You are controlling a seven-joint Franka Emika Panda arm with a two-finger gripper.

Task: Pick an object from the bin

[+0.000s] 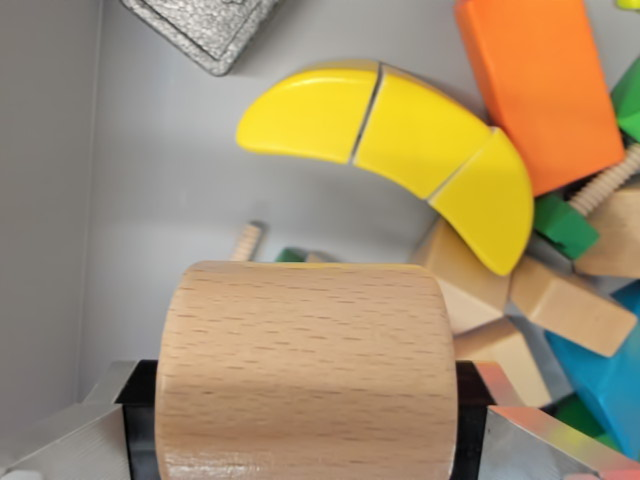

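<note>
A plain wooden cylinder point(305, 370) fills the lower middle of the wrist view, lying crosswise. My gripper point(305, 420) is shut on it, with black pads point(140, 420) pressed against its two flat ends. The cylinder hangs above the grey bin floor point(170, 190). Beyond it lies a yellow wooden banana point(400, 140) made of three segments, curving from the centre toward the right.
An orange block point(545, 85) lies at the top right, with green pieces point(565, 225), plain wooden blocks point(570, 305) and a blue block point(605, 380) piled on the right. A grey textured object point(205, 30) sits at the top. The bin wall point(45, 200) runs along the left.
</note>
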